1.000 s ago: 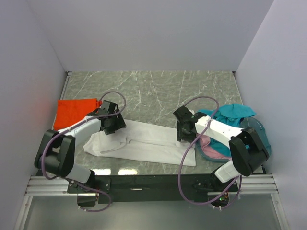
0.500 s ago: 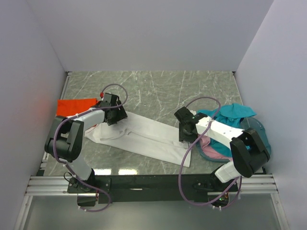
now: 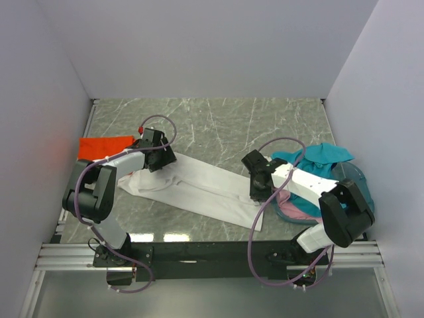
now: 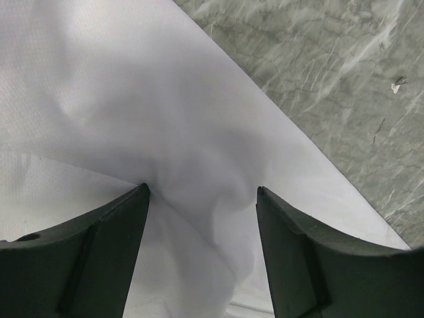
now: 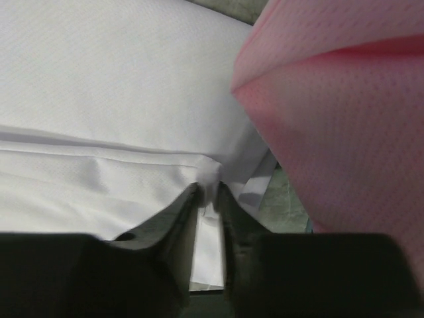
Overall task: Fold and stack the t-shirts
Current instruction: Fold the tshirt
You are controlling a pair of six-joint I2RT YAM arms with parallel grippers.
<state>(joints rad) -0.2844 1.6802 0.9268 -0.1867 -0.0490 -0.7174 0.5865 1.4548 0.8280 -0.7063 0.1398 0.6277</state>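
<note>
A white t-shirt (image 3: 199, 189), folded into a long band, lies diagonally across the marble table. My left gripper (image 3: 159, 161) is open at its upper left end. In the left wrist view the fingers (image 4: 112, 245) of this gripper (image 4: 202, 192) press down on the white cloth (image 4: 132, 99), with a ridge of it between them. My right gripper (image 3: 260, 192) is at the band's lower right end. The right wrist view shows that gripper (image 5: 210, 189) shut on a pinch of the white hem (image 5: 99, 99), beside a pink t-shirt (image 5: 344, 119). A folded orange t-shirt (image 3: 103, 146) lies at the left.
A teal t-shirt (image 3: 321, 156) and the pink t-shirt (image 3: 291, 207) are heaped in a teal basket (image 3: 364, 195) at the right, close to the right arm. Grey walls enclose the table on three sides. The black base rail (image 3: 212, 252) runs along the near edge.
The right gripper has closed on the shirt's hem and shifted slightly toward the near right. The left gripper moved up to the shirt's far left end, and the band now lies more diagonally.
</note>
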